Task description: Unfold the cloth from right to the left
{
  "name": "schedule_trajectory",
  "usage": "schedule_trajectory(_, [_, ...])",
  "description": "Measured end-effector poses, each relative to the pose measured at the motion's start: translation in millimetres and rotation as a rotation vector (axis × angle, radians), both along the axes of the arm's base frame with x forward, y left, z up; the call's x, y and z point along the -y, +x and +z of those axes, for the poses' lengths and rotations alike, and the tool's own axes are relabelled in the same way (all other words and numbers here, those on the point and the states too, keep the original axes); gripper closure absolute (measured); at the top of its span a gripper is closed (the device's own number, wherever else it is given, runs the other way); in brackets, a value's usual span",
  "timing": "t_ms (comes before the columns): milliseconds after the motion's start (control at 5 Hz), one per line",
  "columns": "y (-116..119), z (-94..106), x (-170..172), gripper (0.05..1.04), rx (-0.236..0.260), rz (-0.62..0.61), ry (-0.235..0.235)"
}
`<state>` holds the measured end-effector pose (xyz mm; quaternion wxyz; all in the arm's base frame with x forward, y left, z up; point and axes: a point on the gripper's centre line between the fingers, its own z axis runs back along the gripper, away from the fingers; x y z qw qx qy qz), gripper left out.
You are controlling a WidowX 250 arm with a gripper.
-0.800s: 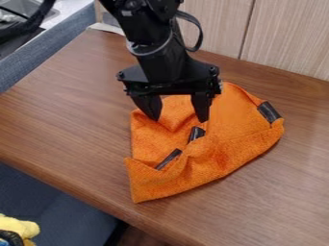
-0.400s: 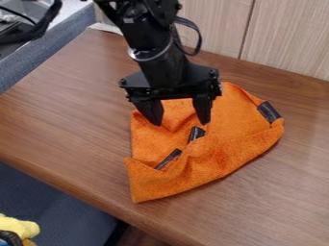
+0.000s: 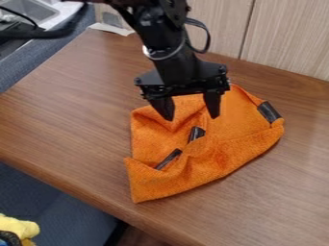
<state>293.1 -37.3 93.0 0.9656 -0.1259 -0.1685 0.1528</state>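
Watching the gripper (image 3: 191,117): I see it hanging over the upper part of the cloth, tips pointing down.
Fingers: spread, with orange fabric visible in the gap between them; I cannot tell from here whether either tip touches the cloth.
Arm (image 3: 177,65): black, entering my view from the top edge and slanting down to the gripper, with a loop of black cable (image 3: 206,41) beside it.
Cloth (image 3: 241,144): orange, resting on the bench just right of the middle of my view, partly under the gripper; it is rumpled and still folded, with a layer turned over along its lower side and one corner pointing towards the bench's near edge.
Dark patches: one (image 3: 269,111) at the cloth's right-hand side, a second (image 3: 196,133) near its middle, and a third (image 3: 168,159) lower and further left, by the edge of the turned layer.
Bench (image 3: 64,110): brown wood grain, carrying the cloth.
Wall (image 3: 289,38): pale wood-look panels behind the bench, with a dark vertical seam.
Upper left: part of a sink (image 3: 29,7), and a pale strip (image 3: 110,29) at the bench's far corner.
Lower left: something yellow (image 3: 18,226), cut off by my view's edge, below the bench.
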Motion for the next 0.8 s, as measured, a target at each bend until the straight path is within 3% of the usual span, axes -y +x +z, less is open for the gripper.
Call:
schedule_trajectory(400, [16.2,-31.8,1.8,0.082,-0.063,-0.006,0.047])
schedule_trajectory(800, [15.0,-44.6,2.0,0.121,-0.079,-0.005,0.051])
